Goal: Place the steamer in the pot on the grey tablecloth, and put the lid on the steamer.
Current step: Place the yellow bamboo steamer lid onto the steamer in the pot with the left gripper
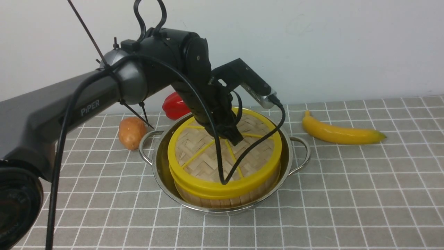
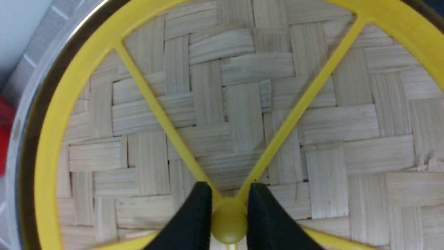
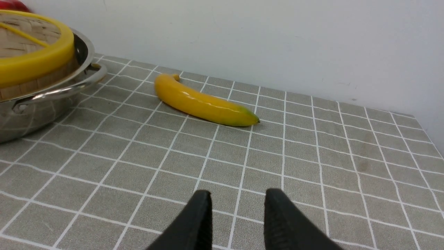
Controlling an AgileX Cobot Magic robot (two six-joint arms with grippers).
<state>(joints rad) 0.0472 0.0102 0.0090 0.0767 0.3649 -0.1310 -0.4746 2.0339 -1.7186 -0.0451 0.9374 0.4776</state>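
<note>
Left hand (image 2: 229,222): closed on the hub of the lid (image 1: 197,156). Lid lies directly beneath that hand, over the steamer (image 1: 222,199), which sits inside the pot (image 1: 158,166). Right hand (image 3: 238,222): open, well apart, to the pot's right. The coming move, in my judgement, turns on releasing and rising straight up.

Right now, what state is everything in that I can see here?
Pot: upright, steamer inside
Steamer: covered
Lid: on the steamer, knob gripped
Left gripper: shut on the lid's knob
Right gripper: open, holding nothing
Banana: lying on the cloth
</note>
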